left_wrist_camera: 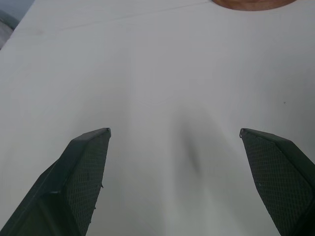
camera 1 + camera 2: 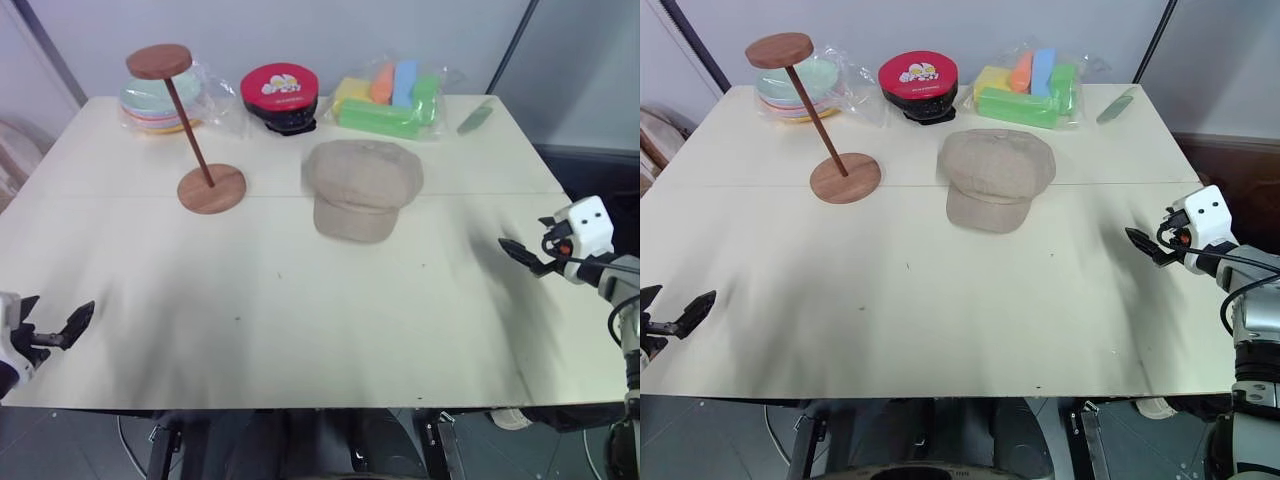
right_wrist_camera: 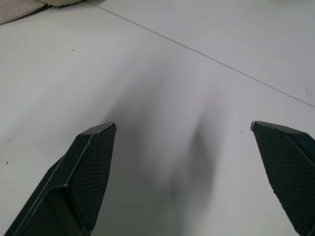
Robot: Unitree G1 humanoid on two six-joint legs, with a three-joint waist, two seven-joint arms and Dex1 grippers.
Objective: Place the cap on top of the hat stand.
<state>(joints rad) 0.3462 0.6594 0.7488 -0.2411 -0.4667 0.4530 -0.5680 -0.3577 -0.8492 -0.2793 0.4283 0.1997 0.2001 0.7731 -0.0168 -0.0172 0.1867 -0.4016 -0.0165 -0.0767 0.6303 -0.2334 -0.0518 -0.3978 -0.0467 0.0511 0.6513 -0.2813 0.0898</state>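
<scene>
At the lower left of the frame, the left gripper [image 2: 55, 330] is seen over the table [image 2: 300, 300] edge, its fingers spread wide with nothing between them. In the upper left, the hat stand [image 2: 195, 130] is seen upright on its round base, its disc top bare. Just right of centre, the cap [image 2: 360, 187] is laid flat on the table, near the stand's base but apart from it. At the right edge, the right gripper [image 2: 524, 254] is held fully released and empty, well apart from the cap.
</scene>
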